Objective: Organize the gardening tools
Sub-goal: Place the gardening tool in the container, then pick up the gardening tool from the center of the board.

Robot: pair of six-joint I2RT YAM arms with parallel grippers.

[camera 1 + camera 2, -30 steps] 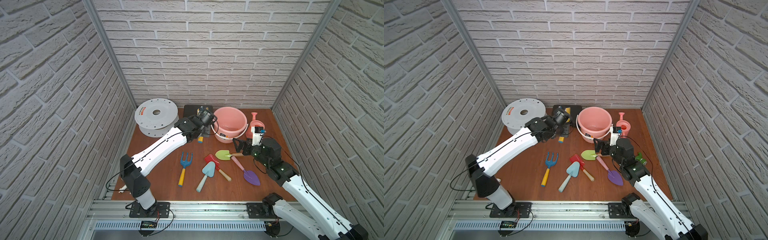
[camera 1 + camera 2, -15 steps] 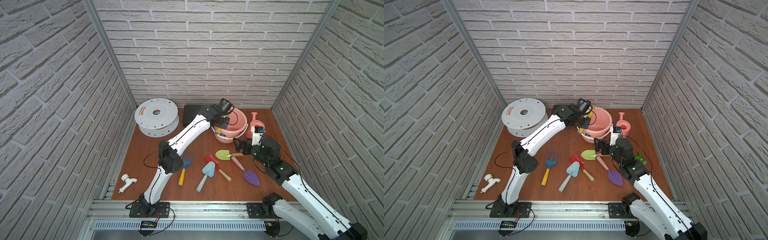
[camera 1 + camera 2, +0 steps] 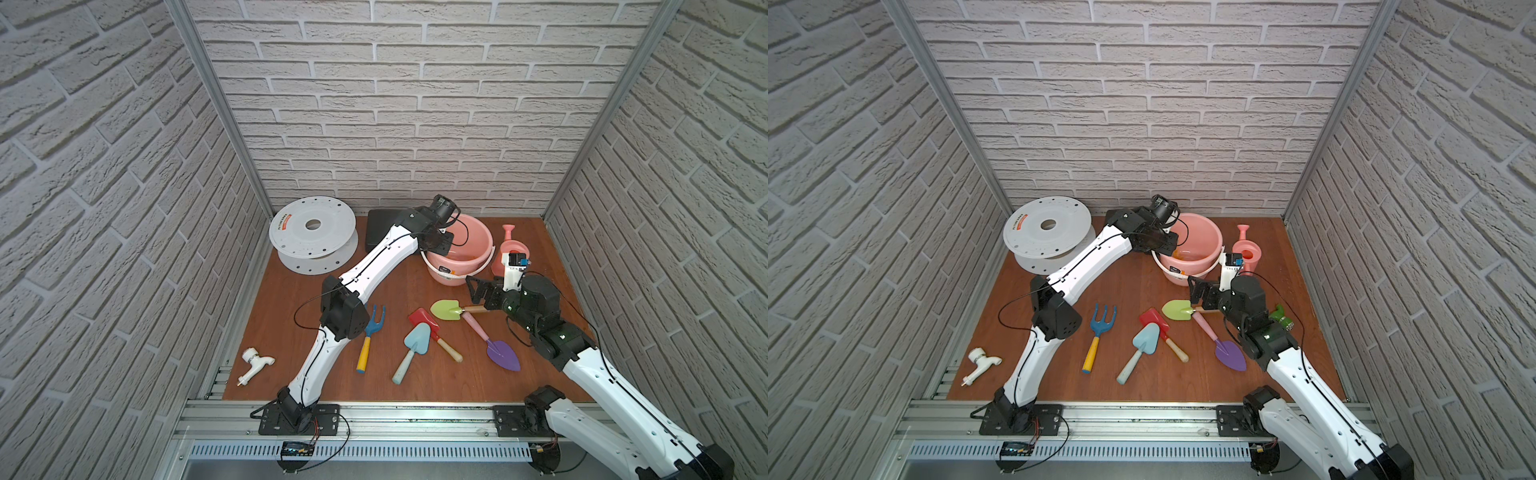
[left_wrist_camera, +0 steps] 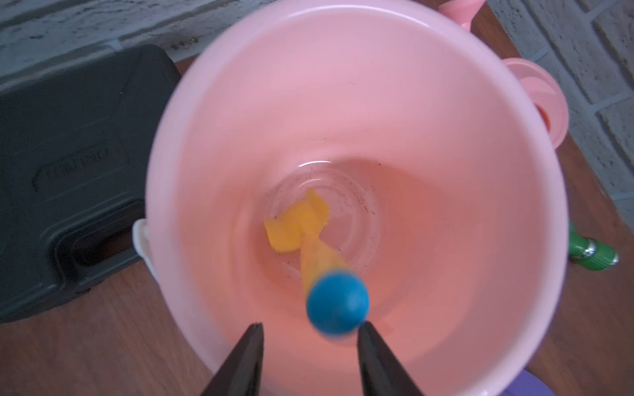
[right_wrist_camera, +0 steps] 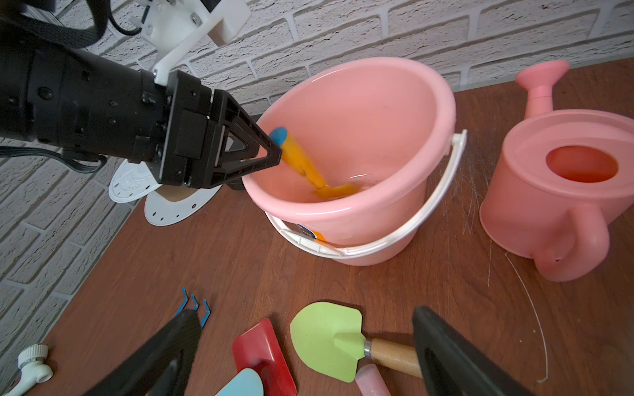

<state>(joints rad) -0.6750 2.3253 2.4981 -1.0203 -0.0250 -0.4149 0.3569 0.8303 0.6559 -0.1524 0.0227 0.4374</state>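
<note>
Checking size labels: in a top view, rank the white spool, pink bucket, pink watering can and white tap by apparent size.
1. white spool
2. pink bucket
3. pink watering can
4. white tap, smallest despite lying nearer the camera

A robot test cell: brick-patterned wall panels (image 3: 415, 124), aluminium frame (image 3: 415, 417), rail-mounted robot arms (image 3: 374, 266).
</note>
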